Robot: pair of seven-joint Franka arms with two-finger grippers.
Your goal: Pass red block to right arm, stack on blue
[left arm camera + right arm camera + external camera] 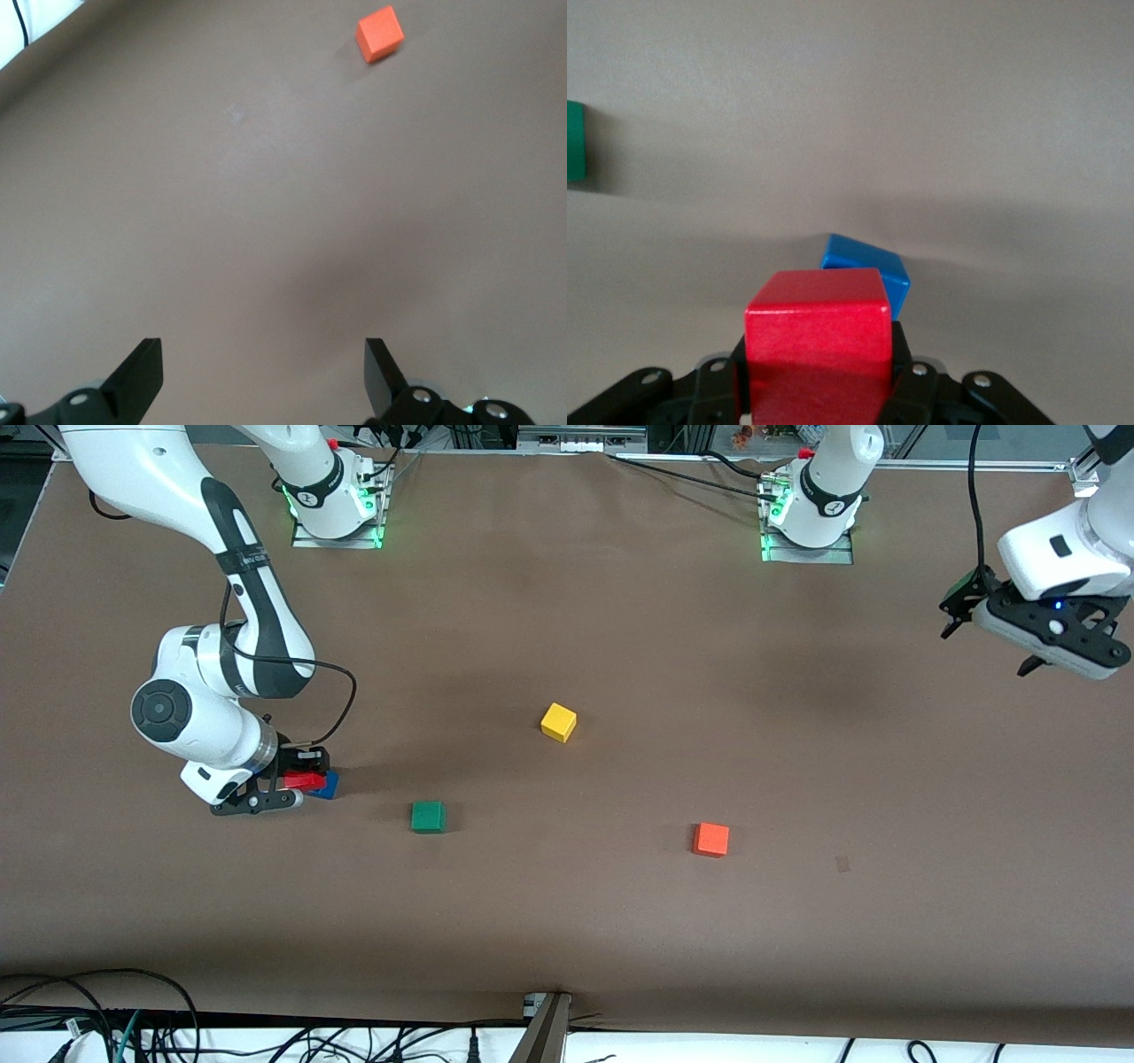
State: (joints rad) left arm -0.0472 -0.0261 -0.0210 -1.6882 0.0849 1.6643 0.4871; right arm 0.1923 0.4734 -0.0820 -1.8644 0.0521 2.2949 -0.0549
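Nearest the front camera lies the small orange cube (711,839), with the small green cube (428,816) only slightly farther from that camera and toward the right arm's end of the brown table (567,921); a small yellow cube (558,722) sits farther up, between them. At the right arm's end, the right claw (299,781) is pinching the small pure-red block (305,781) between its slim black fingers, low over the table. The small blue cube (329,784) rests on the table just beside and partly under the red block; in the right wrist view the red block (817,341) fills the foreground while the blue cube (866,268) shows past its top edge, turned at an angle to it. The left claw (988,624) is drawing back through the air over its own end of the table, fingers spread, holding nothing.

By my reading the handover is done and the stacking step is in hand. The red block does not look centred over the blue one, so the next move likely calls for shifting it squarely above, matching the blue cube's turn, lowering until the faces meet, then spreading the fingers gently so nothing gets nudged off
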